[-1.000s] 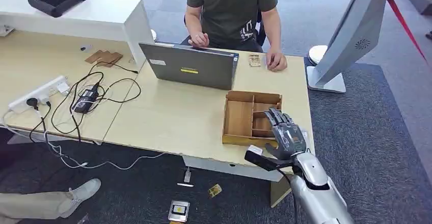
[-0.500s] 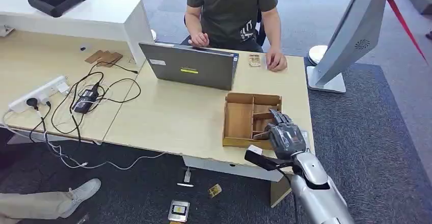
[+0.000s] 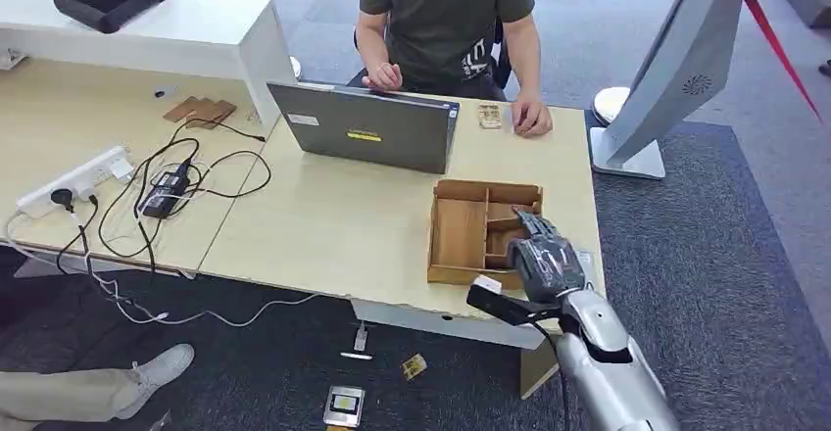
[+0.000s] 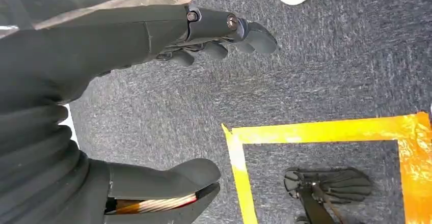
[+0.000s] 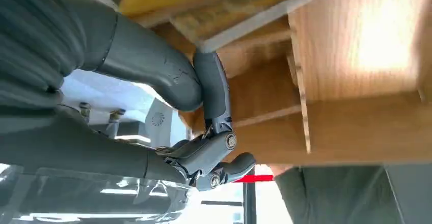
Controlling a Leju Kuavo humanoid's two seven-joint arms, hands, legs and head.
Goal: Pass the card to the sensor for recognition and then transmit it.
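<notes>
Reaching into the shallow wooden divided tray (image 3: 461, 227) at the near right corner of the pale wooden bench (image 3: 323, 225), the robot's right hand (image 3: 545, 258) hangs over the tray's right-hand compartments with its dark fingers curled downward. In the right wrist view the right hand (image 5: 204, 112) has thumb and a finger closed toward each other against the tray's partitions; whether a card sits between them cannot be told, since nothing card-like is plainly visible in the hand or in the compartments.

Judged from this, the step in hand is picking the card out of the tray. Done well, it calls for lowering the fingertips squarely into 1 compartment, clear of the thin dividers, pinching the card by an edge, and lifting straight up so the light tray is not dragged toward the bench edge, which lies just beside it.

The card's place relative to the hand is therefore uncertain: probably under or between the fingers, hidden by them.

Farther along the bench a small pale wooden block (image 3: 490, 117) lies beside the hand of a seated person in a dark shirt (image 3: 446, 10), behind a grey laptop (image 3: 365, 137); it may be the sensor, though this is a guess.

The left hand (image 4: 127, 46) hangs over grey carpet (image 4: 331, 71), fingers loosely apart, holding nothing.
</notes>
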